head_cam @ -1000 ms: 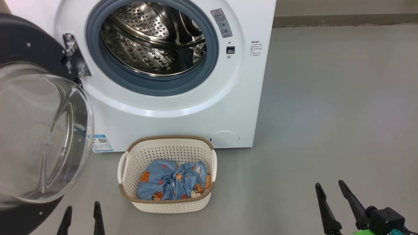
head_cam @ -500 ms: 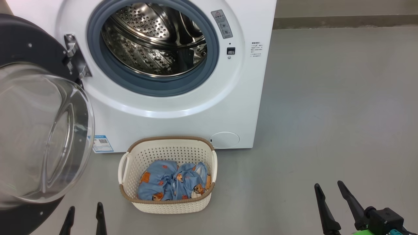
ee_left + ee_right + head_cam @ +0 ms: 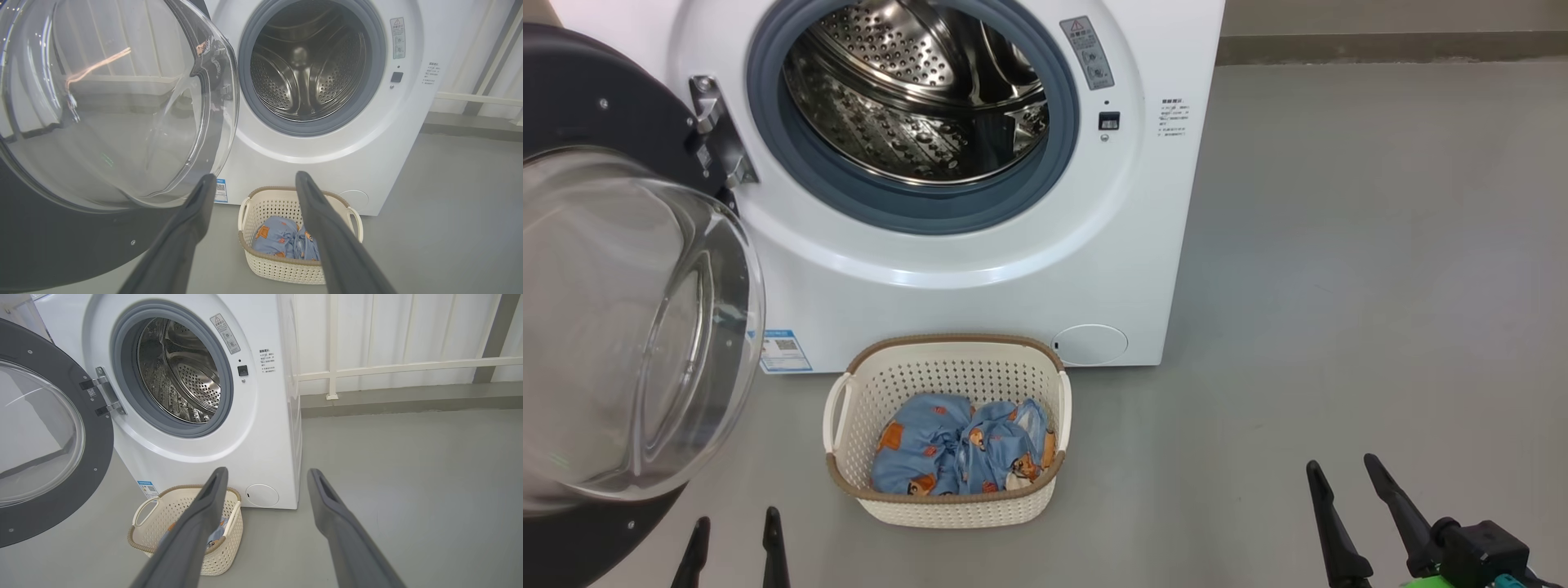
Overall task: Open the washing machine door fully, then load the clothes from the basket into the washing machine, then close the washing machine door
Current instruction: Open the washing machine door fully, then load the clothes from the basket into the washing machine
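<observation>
The white washing machine (image 3: 980, 278) stands ahead with its steel drum (image 3: 923, 98) bare. Its door (image 3: 621, 327), black-rimmed with a clear glass bowl, hangs swung wide open on the left; in the left wrist view the door (image 3: 110, 102) looms close. On the floor in front sits the cream basket (image 3: 947, 506) holding crumpled light-blue clothes (image 3: 956, 453) with orange bears. My left gripper (image 3: 735, 527) is open at the lower left, near the door's bottom rim. My right gripper (image 3: 1342, 474) is open at the lower right, well right of the basket (image 3: 147, 535). Both hold nothing.
Grey floor (image 3: 1339, 286) stretches to the right of the machine. A white railing and wall (image 3: 392, 367) run behind it. A blue label sticker (image 3: 784, 351) and a round filter cover (image 3: 1089, 344) mark the machine's lower front.
The whole head view has shifted slightly right and up, so the camera moved. Both grippers stay open low in the picture, and the basket and door have not moved.
</observation>
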{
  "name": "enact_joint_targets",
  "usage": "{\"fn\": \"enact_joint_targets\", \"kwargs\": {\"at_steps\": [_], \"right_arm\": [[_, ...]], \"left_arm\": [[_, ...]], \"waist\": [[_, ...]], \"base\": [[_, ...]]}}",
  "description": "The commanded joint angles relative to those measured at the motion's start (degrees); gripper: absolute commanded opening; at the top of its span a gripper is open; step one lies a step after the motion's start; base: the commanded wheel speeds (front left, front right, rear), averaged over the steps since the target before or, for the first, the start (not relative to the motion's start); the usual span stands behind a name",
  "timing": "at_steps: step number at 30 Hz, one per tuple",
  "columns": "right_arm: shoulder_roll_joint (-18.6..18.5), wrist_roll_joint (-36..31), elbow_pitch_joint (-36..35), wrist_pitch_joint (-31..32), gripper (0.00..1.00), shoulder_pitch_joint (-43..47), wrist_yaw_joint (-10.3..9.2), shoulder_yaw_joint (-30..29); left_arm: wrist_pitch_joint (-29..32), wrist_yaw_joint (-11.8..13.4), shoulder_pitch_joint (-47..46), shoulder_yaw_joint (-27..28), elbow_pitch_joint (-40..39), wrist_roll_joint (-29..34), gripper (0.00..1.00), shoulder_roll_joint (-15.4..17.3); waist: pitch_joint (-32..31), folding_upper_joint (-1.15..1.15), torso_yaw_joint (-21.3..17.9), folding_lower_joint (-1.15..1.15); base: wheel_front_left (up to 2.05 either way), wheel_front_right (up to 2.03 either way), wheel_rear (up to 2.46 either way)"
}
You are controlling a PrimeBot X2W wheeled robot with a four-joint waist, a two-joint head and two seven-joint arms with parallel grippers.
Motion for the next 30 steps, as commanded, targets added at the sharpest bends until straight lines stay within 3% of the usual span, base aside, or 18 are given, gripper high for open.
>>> {"fn": "enact_joint_targets", "kwargs": {"at_steps": [1,14,30], "right_arm": [[-0.28,-0.12,-1.02,-0.69,1.00,-0.98,0.09,1.65],[-0.44,-0.02,-0.84,-0.69,1.00,-1.09,0.09,1.90],[-0.83,0.85,-0.85,-0.69,1.00,-1.40,0.09,2.53]], "left_arm": [[-0.33,0.54,-2.14,1.76,-1.29,0.43,1.00,0.76],[-0.33,0.51,-3.01,1.70,0.01,-0.26,1.00,1.33],[-0.33,1.13,-4.12,2.96,-0.37,-0.32,1.00,1.10]], "waist": [[0.02,0.00,0.06,0.00],[0.50,0.00,0.56,0.00],[1.66,0.00,1.02,0.00]], "base": [[0.00,0.00,0.00],[0.50,-0.50,0.00],[1.90,-1.90,0.00]]}}
